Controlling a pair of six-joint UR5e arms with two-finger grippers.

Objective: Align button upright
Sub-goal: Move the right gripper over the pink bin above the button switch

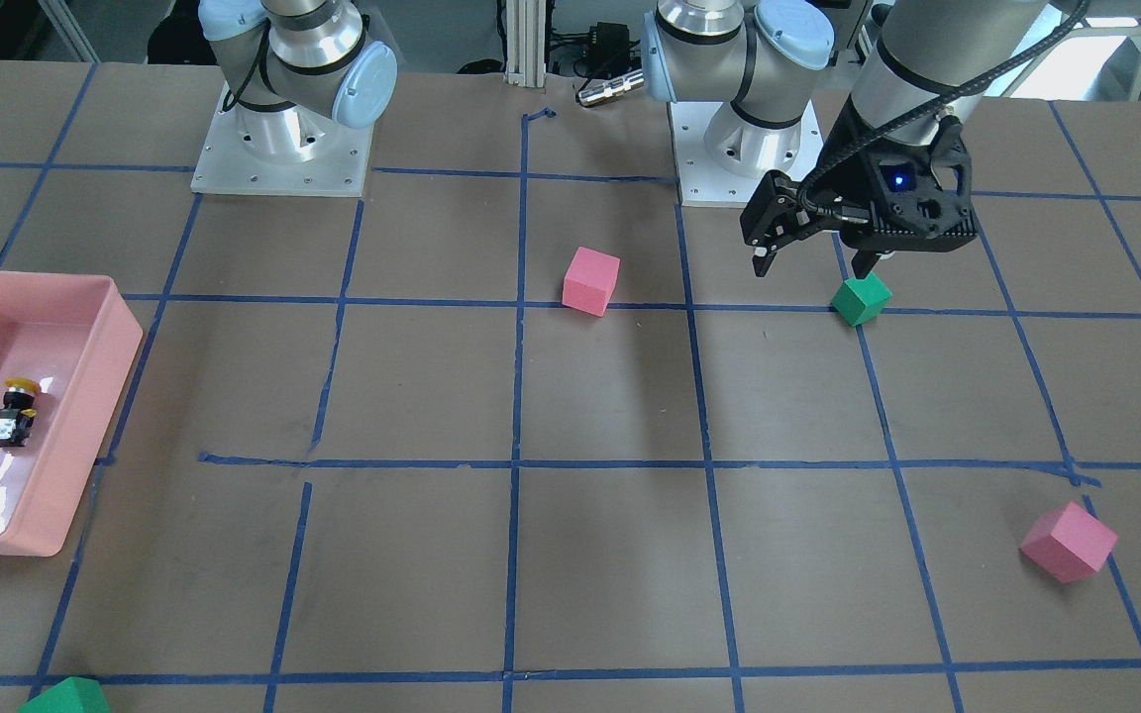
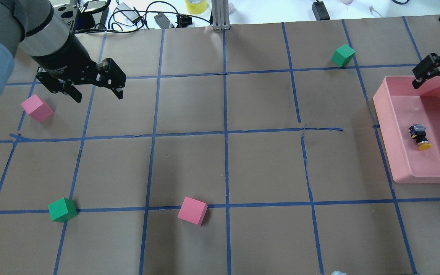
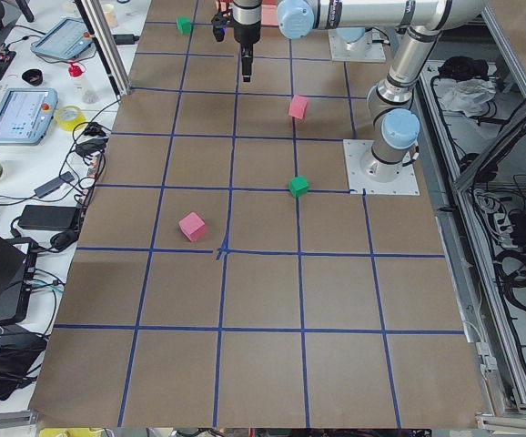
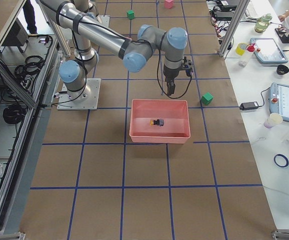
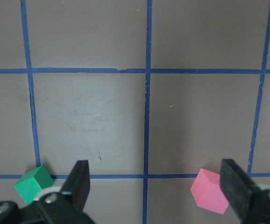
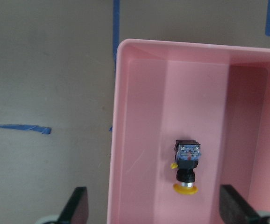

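Silver arms (image 1: 912,61), pale-blue joint caps (image 1: 364,84) — black jaws.

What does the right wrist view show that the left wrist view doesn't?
Only the right wrist view: the pink tray with the button lying on its side on the tray floor, below the open right gripper.
Only the left wrist view: a green cube and a pink cube on the table, below the open left gripper; no tray, no button.
Both: brown table surface with blue tape lines, and spread jaws at the bottom edge.
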